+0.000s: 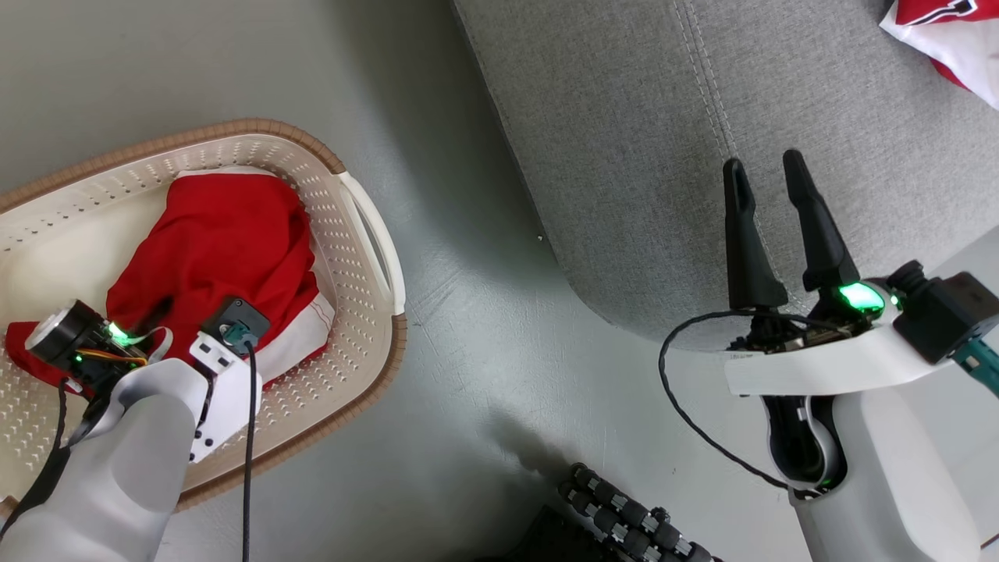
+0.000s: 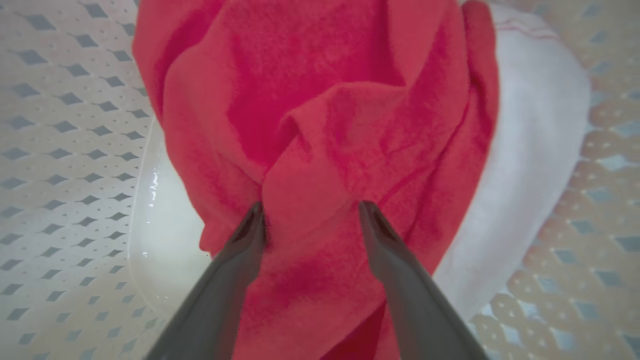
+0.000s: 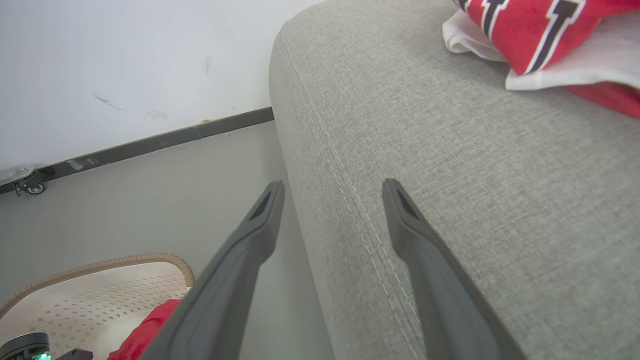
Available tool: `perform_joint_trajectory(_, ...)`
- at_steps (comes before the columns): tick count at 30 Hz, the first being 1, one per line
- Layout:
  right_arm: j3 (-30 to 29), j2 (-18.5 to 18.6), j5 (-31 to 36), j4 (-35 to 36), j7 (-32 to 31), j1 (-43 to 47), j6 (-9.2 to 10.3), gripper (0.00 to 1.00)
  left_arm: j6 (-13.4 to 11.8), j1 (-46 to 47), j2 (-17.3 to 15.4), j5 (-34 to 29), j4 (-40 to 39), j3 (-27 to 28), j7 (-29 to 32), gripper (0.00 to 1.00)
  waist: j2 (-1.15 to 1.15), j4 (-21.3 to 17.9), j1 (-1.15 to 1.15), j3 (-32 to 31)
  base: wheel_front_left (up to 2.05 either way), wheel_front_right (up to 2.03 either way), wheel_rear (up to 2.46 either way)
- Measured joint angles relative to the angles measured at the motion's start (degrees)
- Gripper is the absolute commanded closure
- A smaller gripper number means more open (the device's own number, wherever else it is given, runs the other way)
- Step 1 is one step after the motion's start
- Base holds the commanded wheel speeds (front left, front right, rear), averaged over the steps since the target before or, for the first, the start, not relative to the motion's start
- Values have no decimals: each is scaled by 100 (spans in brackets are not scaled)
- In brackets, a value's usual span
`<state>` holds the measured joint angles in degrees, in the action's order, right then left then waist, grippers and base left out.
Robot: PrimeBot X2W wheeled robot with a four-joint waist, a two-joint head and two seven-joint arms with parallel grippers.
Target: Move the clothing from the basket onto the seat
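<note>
Down inside the basket [image 1: 343,312], the left gripper [image 2: 310,207] holds its fingers [image 2: 245,235] apart around a fold of clothing [image 2: 325,100], ready to pinch; the right gripper [image 1: 762,161] hangs open outside.

Lighting in here is soft and even, nothing harsh. From the head view, the floor [image 1: 468,328] has a wide fuzzy shadow running along the edge of the seat [image 1: 624,156], plus a darker smudge lower down. Small green lights [image 1: 858,297] glow on both wrists. The left wrist view is the mushy one. The red garment [image 2: 320,100] is out of focus and washed toward pink, and the left pincer [image 2: 310,205] is blurred close to the lens. There's a small glint on the smooth bottom of the basket [image 2: 150,210], and its holes stretch out toward the corners. The right wrist view is crisp on the seat weave, with a bright white wall [image 3: 125,60] and the seat edge bowing.
</note>
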<state>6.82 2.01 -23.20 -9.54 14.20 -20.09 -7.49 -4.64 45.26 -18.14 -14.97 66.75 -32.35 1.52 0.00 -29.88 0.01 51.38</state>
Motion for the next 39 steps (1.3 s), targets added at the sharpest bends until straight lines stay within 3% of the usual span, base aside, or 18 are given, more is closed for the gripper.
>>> perform_joint_trajectory(2,0,0,0,3,0,-16,0,0,12,1,14,0,19,0,-1,67,0,-4,0,0,0,0,0)
perform_joint_trajectory(4,0,0,1,2,0,-16,0,0,12,1,12,0,31,0,0,97,0,-5,0,0,0,0,0)
perform_joint_trajectory(5,-1,0,0,1,0,-17,0,0,14,1,12,1,60,0,0,100,0,-8,0,-1,0,0,0)
perform_joint_trajectory(12,-12,0,0,0,0,-19,0,0,7,1,47,147,76,166,-41,100,0,-4,0,-13,0,0,0)
perform_joint_trajectory(24,-91,0,0,-10,1,-138,0,0,-249,3,186,651,-172,621,-614,100,0,94,0,-123,0,0,0)
perform_joint_trajectory(39,-261,1,14,-34,1,-135,0,0,-468,-133,192,791,-420,736,-1247,100,0,310,0,-369,0,0,0)
